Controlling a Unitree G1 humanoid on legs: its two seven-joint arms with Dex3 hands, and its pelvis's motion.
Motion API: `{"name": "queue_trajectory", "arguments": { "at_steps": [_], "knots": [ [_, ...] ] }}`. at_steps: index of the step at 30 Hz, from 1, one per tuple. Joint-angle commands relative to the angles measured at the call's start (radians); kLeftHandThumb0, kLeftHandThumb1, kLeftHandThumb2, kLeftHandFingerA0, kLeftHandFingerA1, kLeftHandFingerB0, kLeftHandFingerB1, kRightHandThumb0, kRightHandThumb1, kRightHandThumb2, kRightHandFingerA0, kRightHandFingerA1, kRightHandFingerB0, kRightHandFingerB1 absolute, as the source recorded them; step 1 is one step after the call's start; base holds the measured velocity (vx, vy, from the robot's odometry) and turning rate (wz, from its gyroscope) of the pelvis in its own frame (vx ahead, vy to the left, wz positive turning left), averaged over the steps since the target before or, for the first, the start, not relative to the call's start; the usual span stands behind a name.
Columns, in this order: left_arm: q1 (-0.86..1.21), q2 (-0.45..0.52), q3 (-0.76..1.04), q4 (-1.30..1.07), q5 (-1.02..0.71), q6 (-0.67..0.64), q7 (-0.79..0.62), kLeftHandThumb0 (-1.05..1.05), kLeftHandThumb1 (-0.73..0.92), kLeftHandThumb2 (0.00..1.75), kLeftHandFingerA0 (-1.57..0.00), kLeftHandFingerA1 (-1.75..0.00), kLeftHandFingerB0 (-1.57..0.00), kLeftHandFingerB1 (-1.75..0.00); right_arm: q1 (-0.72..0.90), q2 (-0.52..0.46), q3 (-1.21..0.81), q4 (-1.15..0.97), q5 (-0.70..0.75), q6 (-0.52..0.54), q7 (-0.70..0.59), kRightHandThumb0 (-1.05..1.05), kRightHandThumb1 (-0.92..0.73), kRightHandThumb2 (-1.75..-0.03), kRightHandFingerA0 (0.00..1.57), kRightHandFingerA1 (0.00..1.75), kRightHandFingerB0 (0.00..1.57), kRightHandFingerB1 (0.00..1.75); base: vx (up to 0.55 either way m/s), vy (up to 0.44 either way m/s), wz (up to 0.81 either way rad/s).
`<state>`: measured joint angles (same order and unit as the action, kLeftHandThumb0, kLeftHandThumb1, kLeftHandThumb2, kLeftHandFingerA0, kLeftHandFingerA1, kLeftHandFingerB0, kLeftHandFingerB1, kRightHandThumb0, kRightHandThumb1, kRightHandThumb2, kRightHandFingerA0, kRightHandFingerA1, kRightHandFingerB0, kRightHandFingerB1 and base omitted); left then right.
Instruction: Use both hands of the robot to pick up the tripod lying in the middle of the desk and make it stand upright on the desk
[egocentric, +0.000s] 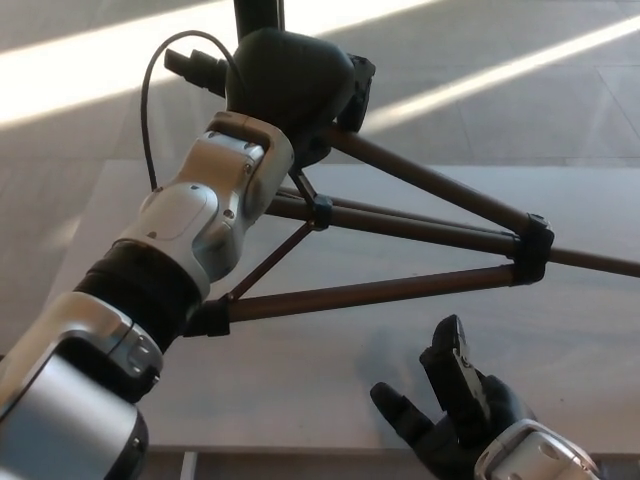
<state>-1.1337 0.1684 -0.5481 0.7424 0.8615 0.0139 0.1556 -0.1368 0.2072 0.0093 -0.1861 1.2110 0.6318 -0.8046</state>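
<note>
The left robot hand (290, 85) is clamped on the tripod (400, 225), gripping a leg at the spread foot end and holding that end well above the pale surface (330, 370), while the brown legs come together to the right. The tripod sits tilted, neither flat nor standing; two legs run to a black clamp (530, 252) at right, and the centre pole continues past the frame edge, so whether its end touches the surface cannot be told. A thin black cable (150, 100) loops off the hand beside the left wrist. The right robot hand (455, 405) hangs empty below the nearest leg, fingers apart and palm turned upward, apart from the tripod. Judged from this pose, the step in hand is tipping the tripod upright, and doing it well likely means bringing the right robot hand up under the lower leg to steady and guide it while the left brings the feet down, moving slowly so the spread legs settle evenly rather than skidding or twisting across the smooth surface.
</note>
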Motion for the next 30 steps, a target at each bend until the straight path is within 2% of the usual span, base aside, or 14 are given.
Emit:
{"name": "queue_trajectory", "arguments": {
  "at_steps": [1, 2, 3, 4, 5, 6, 7, 8, 13, 14, 16, 22, 26, 30],
  "knots": [
    [-0.024, 0.004, 0.017, -0.038, -0.008, -0.008, 0.012, -0.17, 0.59, 0.93, -0.97, -1.66, -0.82, -1.27, -0.037, 0.037, -0.027, 0.040, -0.087, -0.060, 0.077, -0.70, -0.74, -0.62, 0.04, 0.48, 0.13, 0.25, 0.00, 0.000, 0.00],
    [-0.019, 0.002, 0.018, -0.045, -0.010, -0.003, 0.007, -0.21, 0.62, 0.94, -0.93, -1.62, -0.81, -1.19, -0.052, 0.035, -0.036, 0.052, -0.095, -0.065, 0.082, -0.74, -0.58, -0.93, 0.03, 0.48, 0.08, 0.37, 0.00, 0.000, 0.00],
    [-0.014, 0.000, 0.020, -0.051, -0.012, -0.004, 0.011, -0.22, 0.59, 0.95, -0.97, -1.60, -0.86, -1.17, -0.077, 0.035, -0.046, 0.067, -0.105, -0.070, 0.083, -0.75, -0.58, -0.93, 0.03, 0.48, 0.08, 0.37, 0.00, 0.000, 0.00],
    [-0.009, 0.000, 0.020, -0.055, -0.012, -0.004, 0.010, -0.24, 0.60, 0.96, -0.96, -1.51, -0.88, -1.13, -0.112, 0.028, -0.054, 0.091, -0.126, -0.084, 0.097, -0.74, -0.73, -0.63, 0.05, 0.48, 0.14, 0.26, 0.00, 0.000, 0.00],
    [-0.008, 0.001, 0.020, -0.059, -0.012, -0.003, 0.009, -0.24, 0.60, 0.96, -0.96, -1.51, -0.88, -1.13, -0.119, 0.029, -0.058, 0.095, -0.132, -0.085, 0.101, -0.74, -0.73, -0.63, 0.05, 0.48, 0.14, 0.26, 0.00, 0.000, 0.00],
    [0.002, 0.000, 0.021, -0.066, -0.008, 0.002, 0.022, -0.21, 0.59, 0.93, -0.96, -1.59, -0.87, -1.21, -0.158, 0.027, -0.078, 0.120, -0.129, -0.094, 0.115, -0.74, -0.59, -0.97, 0.01, 0.48, 0.04, 0.35, 0.00, 0.000, 0.00],
    [0.004, 0.000, 0.021, -0.070, -0.007, 0.003, 0.021, -0.21, 0.59, 0.93, -0.96, -1.59, -0.87, -1.21, -0.159, 0.030, -0.083, 0.122, -0.134, -0.091, 0.119, -0.74, -0.59, -0.97, 0.01, 0.48, 0.04, 0.35, 0.00, 0.000, 0.00],
    [0.008, 0.000, 0.019, -0.072, -0.004, 0.004, 0.025, -0.24, 0.60, 0.96, -0.98, -1.50, -0.90, -1.12, -0.178, 0.029, -0.093, 0.135, -0.140, -0.097, 0.132, -0.72, -0.76, -0.62, 0.04, 0.46, 0.12, 0.28, 0.00, 0.000, 0.00],
    [0.026, -0.002, 0.013, -0.096, 0.003, 0.032, -0.009, -0.19, 0.62, 0.89, -0.94, -1.64, -0.83, -1.22, -0.265, 0.039, -0.147, 0.188, -0.161, -0.102, 0.142, -0.71, -0.74, -0.63, 0.06, 0.44, 0.14, 0.24, 0.00, 0.000, 0.00],
    [0.030, -0.003, 0.013, -0.100, 0.002, 0.032, -0.008, -0.20, 0.61, 0.87, -0.91, -1.70, -0.78, -1.38, -0.276, 0.038, -0.148, 0.194, -0.171, -0.101, 0.145, -0.77, -0.59, -0.94, 0.03, 0.48, 0.08, 0.31, 0.00, 0.000, 0.00],
    [0.038, -0.004, 0.010, -0.106, 0.006, 0.038, -0.007, -0.20, 0.61, 0.84, -0.89, -1.72, -0.77, -1.42, -0.303, 0.037, -0.153, 0.216, -0.196, -0.100, 0.159, -0.77, -0.59, -0.95, 0.02, 0.45, 0.09, 0.28, 0.00, 0.000, 0.00],
    [0.049, -0.013, 0.006, -0.107, 0.007, 0.045, -0.001, -0.14, 0.58, 0.84, -1.01, -1.66, -0.71, -1.31, -0.305, 0.080, -0.195, 0.246, -0.185, -0.109, 0.175, -0.76, -0.55, -0.91, 0.00, 0.29, 0.03, 0.26, 0.00, 0.000, 0.00],
    [0.053, -0.014, 0.007, -0.115, 0.007, 0.060, -0.021, -0.18, 0.56, 0.82, -0.86, -1.75, -0.74, -1.43, -0.287, 0.094, -0.201, 0.267, -0.198, -0.109, 0.203, -0.81, -0.55, -0.88, 0.00, 0.20, 0.09, 0.16, 0.00, 0.000, 0.00],
    [0.051, -0.012, 0.000, -0.104, 0.015, 0.037, 0.005, -0.16, 0.57, 0.91, -0.92, -1.64, -0.81, -1.23, -0.253, 0.086, -0.192, 0.294, -0.219, -0.100, 0.249, -0.83, -0.55, -0.88, 0.00, 0.17, 0.04, 0.08, 0.00, 0.000, 0.00]
  ]
}}
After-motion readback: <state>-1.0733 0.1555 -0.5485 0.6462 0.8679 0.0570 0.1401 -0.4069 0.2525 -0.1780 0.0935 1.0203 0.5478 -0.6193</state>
